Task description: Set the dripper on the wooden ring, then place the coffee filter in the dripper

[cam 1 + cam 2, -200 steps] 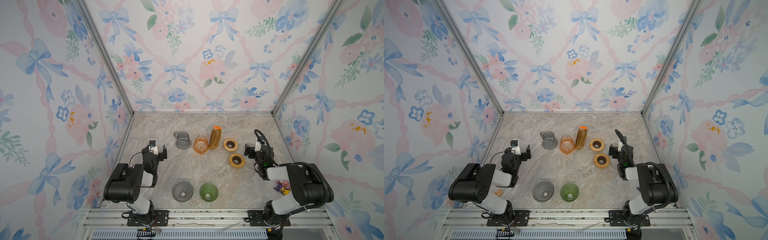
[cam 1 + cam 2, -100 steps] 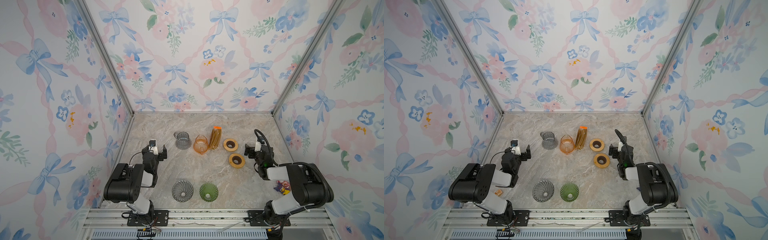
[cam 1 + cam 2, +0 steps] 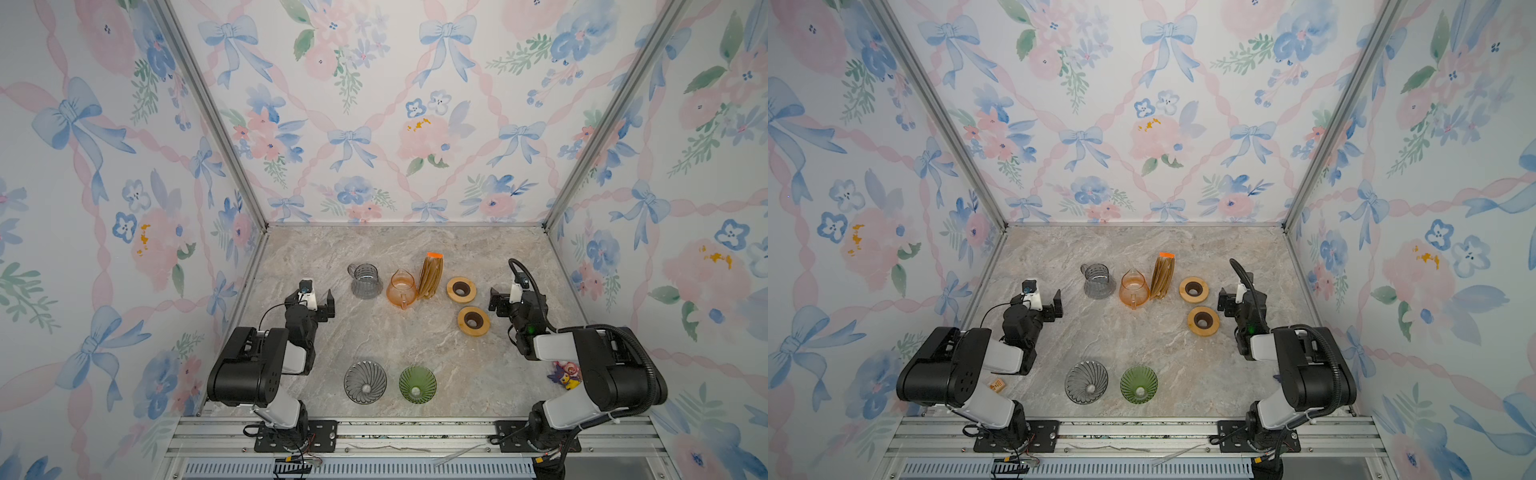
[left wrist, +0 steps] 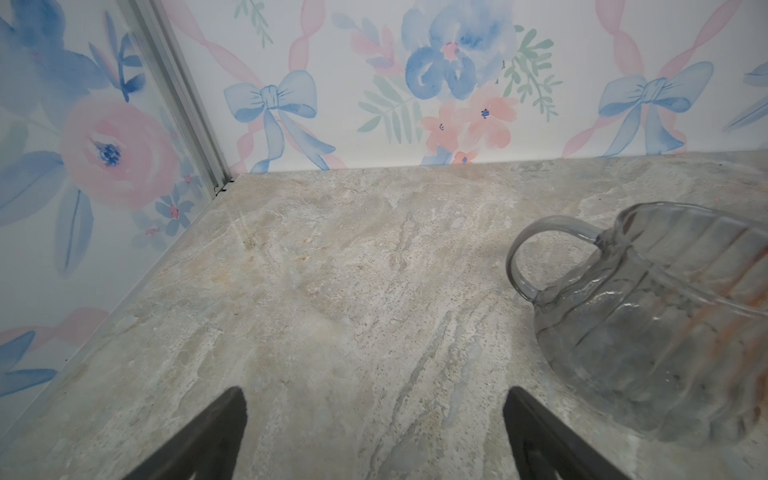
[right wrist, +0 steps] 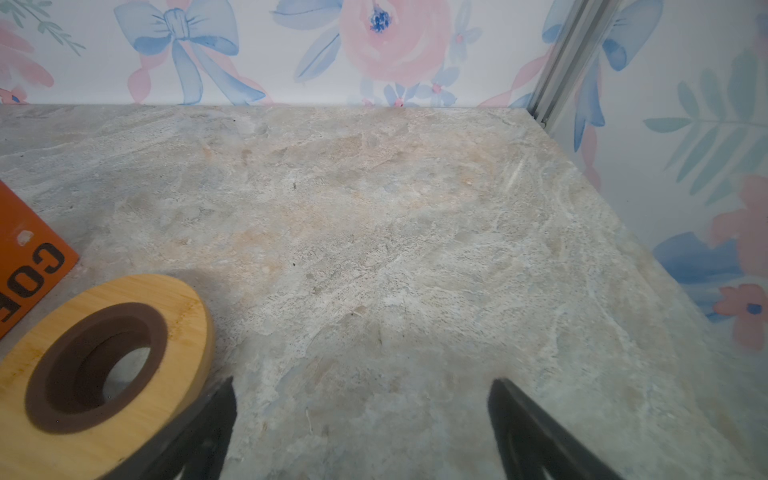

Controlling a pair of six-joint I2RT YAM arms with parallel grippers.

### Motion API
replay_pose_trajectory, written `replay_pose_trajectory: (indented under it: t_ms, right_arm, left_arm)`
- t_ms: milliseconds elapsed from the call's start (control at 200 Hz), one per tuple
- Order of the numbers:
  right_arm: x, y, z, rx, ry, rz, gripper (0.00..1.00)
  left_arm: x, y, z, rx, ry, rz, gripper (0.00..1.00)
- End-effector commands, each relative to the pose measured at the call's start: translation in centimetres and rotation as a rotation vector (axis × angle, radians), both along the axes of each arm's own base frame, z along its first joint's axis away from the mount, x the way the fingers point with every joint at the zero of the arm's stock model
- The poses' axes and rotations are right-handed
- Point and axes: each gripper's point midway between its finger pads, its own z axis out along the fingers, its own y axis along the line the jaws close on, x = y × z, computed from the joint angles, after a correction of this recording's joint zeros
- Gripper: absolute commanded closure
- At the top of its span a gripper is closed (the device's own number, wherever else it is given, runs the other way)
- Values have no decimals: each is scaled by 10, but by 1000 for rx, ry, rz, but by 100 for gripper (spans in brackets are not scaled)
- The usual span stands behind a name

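Note:
The coffee filter pack [image 3: 431, 276] [image 3: 1163, 276], brown paper with an orange top, stands upright at mid-table; its orange label [image 5: 25, 266] edges into the right wrist view. A grey ribbed dripper [image 3: 365, 381] [image 3: 1086, 381] and a green dripper [image 3: 417, 384] [image 3: 1138, 384] sit near the front edge. My left gripper [image 3: 311, 300] [image 4: 374, 399] rests open and empty at the left, beside a grey glass pitcher [image 4: 648, 316]. At the right, my right gripper [image 3: 515, 301] [image 5: 361, 390] is open and empty, next to a wooden ring [image 5: 183, 316].
An orange glass carafe [image 3: 401, 289] stands between the grey pitcher [image 3: 365, 281] and the filter pack. Two wooden rings [image 3: 461, 289] [image 3: 473, 321] lie right of the pack. A small toy [image 3: 565, 374] sits by the right arm's base. Flowered walls close three sides.

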Motion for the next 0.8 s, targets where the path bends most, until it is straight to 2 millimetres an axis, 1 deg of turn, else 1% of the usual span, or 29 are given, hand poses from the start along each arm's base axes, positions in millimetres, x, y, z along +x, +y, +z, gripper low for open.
replay_pose_trajectory:
  t_ms: [0, 110, 255, 375, 475, 555, 595, 615, 630, 695, 795]
  right_arm:
    - [1, -7, 14, 12, -59, -17, 4]
    - [-1, -10, 16, 26, -69, -25, 4]
    - [-2, -11, 22, 32, -75, -30, 4]
    - [-4, -13, 32, 29, -78, -39, 4]
    - [-8, -16, 42, 23, -65, -68, 4]
    - [-11, -23, 52, 30, -23, -132, 4]
    - [-13, -25, 55, 44, 16, -157, 4]
    - [-13, -25, 59, 53, 23, -160, 4]
    - [-15, -24, 58, 53, 38, -160, 4]
    - [-18, -17, 68, 73, 77, -147, 4]
    - [-22, 2, 84, 99, 99, -100, 4]
  left_arm:
    - [-3, -1, 13, 3, -44, -10, 2]
    - [-5, 0, 18, 6, -59, 3, 2]
    - [-6, -1, 23, 25, -62, 17, 2]
    - [-3, -4, 25, 42, -25, 26, 2]
    - [1, -8, 31, 47, 11, 40, 2]
    - [3, -16, 40, 51, 34, 52, 2]
    - [3, -24, 45, 45, 51, 46, 2]
    - [4, -29, 49, 41, 58, 37, 2]
    - [5, -32, 51, 40, 62, 29, 2]
    - [5, -46, 62, 14, 80, 8, 2]
    - [5, -58, 77, -69, 107, 10, 2]
